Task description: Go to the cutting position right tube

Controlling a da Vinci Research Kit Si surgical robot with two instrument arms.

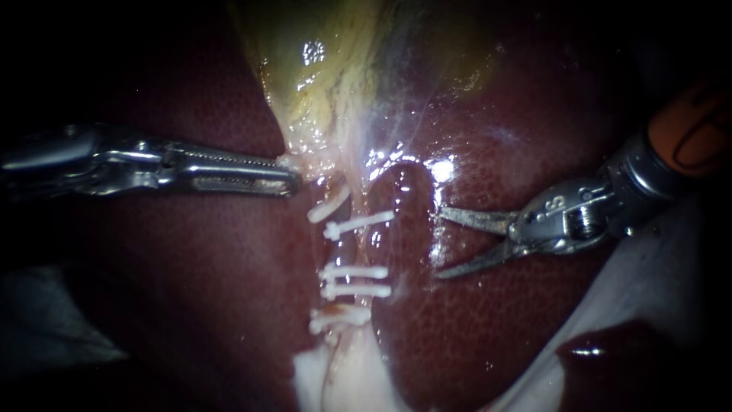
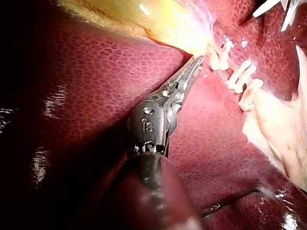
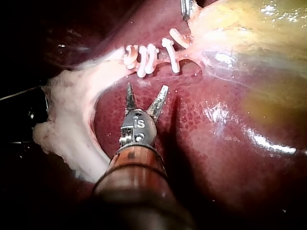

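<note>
My left instrument (image 1: 286, 177) has its jaws clamped on the thin end of the gallbladder (image 1: 320, 69). The tube (image 1: 349, 248) runs straight up and down in the endoscope view, from the gallbladder to the pale tissue (image 1: 343, 381) below. White clips (image 1: 354, 290) lie across it. My right instrument (image 1: 440, 243) has its jaws apart, pointing sideways at the tube, near but not touching, over the liver (image 1: 496, 328).

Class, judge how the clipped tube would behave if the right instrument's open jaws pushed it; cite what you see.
Probably floppy: the tube is a thin, pale strand running from the gallbladder, lying on the liver. Likely slippery: wet glints surround it. The white clips may stiffen it locally.
</note>
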